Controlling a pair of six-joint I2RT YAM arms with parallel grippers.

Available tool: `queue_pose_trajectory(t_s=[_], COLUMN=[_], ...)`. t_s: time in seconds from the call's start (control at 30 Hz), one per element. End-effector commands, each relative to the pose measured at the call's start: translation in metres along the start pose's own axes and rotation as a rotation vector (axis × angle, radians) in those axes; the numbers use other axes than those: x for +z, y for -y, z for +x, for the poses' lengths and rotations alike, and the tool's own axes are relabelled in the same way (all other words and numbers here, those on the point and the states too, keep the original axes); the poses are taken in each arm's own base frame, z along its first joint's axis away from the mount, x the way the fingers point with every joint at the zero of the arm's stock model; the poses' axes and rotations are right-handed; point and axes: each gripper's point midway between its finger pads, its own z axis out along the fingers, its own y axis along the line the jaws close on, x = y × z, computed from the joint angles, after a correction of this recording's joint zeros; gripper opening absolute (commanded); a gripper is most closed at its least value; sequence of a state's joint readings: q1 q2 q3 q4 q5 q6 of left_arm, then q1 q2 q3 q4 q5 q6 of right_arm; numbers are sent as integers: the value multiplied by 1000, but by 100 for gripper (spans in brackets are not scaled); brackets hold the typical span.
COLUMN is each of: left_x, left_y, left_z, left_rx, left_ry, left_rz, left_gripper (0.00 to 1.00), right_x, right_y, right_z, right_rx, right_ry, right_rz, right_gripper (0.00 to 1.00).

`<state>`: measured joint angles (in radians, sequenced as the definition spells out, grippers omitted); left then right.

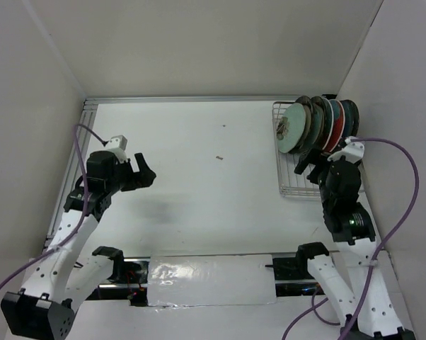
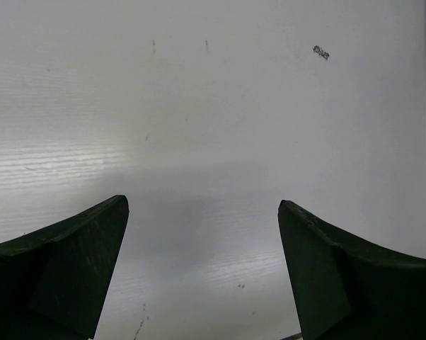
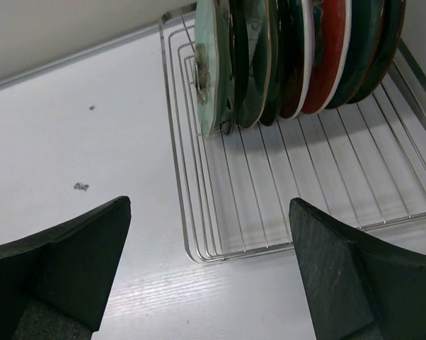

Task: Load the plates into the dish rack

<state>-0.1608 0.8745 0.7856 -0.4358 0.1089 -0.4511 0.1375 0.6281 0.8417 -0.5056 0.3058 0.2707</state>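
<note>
Plates (image 3: 269, 64) stand on edge, packed at the far end of the rack (image 3: 326, 177), in the table's (image 1: 199, 156) far right corner. Left gripper (image 2: 202, 204) and right gripper (image 3: 209, 202) gape wide, empty. Glazed ceramic: likely heavy, slick, chippable; best pinched at the rim.

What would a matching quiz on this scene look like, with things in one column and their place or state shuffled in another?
Things:
1 plates
2 dish rack
3 left fingers
4 right fingers

Places or states:
A open, over the white table, far from the rack
B standing on edge, packed at the rack's far end
C open, at the rack's near end
D at the table's far right, near half unfilled

Pairs: 1-B, 2-D, 3-A, 4-C
</note>
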Motion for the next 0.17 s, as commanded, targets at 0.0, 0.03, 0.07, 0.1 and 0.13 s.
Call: queue_pose_trajectory(t_s=[0.0,0.03,0.07,0.1,0.13], left_x=[-18,-23,-26,-33,-37], left_y=[-9,-11,-11,-13,-14], left_z=[-3,-2,0,1,2], left_rx=[7,7,8,19,29], left_ry=[56,61,71,97,111], left_rz=[-51,-63,-60,-64,-59], left_gripper=[100,100,100,100,100], right_x=[-10,-12,-13,-13,-15], right_y=[2,2,1,1,1], right_z=[1,-1,3,3,1], right_rx=[30,33,29,29,31], right_ry=[15,23,7,7,15], right_rz=[-8,-10,-19,-19,-22], right_gripper=[99,99,99,99,99])
